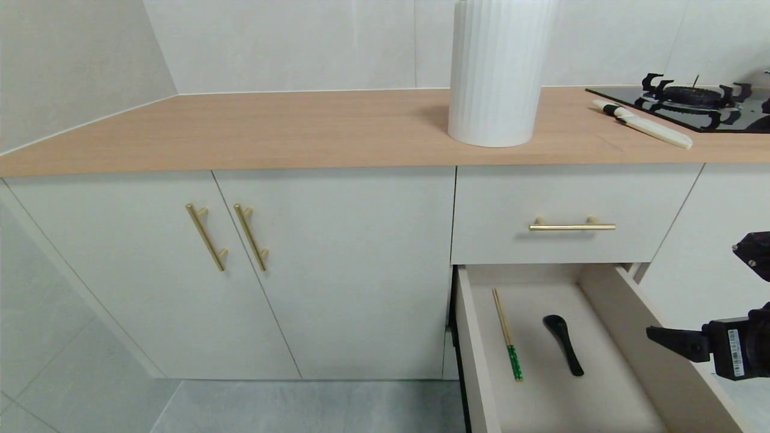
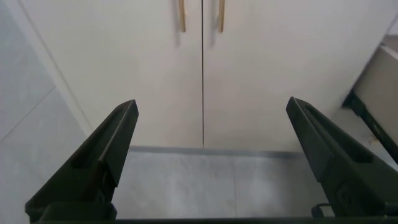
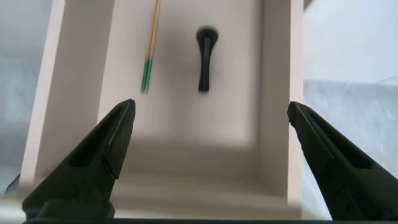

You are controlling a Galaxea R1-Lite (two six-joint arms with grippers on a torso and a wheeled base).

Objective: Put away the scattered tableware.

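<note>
Worktop [image 1: 271,129]: canister [image 1: 496,72] R of centre, nr front edge. Knife [image 1: 643,124] further R, alongside hob [image 1: 692,105] in back R corner. Below: 2-door cupboard [image 1: 240,270] on L, closed drawer [image 1: 571,204] on R, open drawer [image 1: 475,361] under that. In open drawer: chopsticks [image 1: 507,335] nr L wall, spoon [image 1: 563,344] to their R, apart.

You had a matt wood-grain countertop [image 1: 289,129], a ribbed white container [image 1: 496,72], a satin brass-look metal drawer handle [image 1: 571,227], a smooth black spoon [image 1: 562,343] and a glossy hob [image 1: 725,119].
</note>
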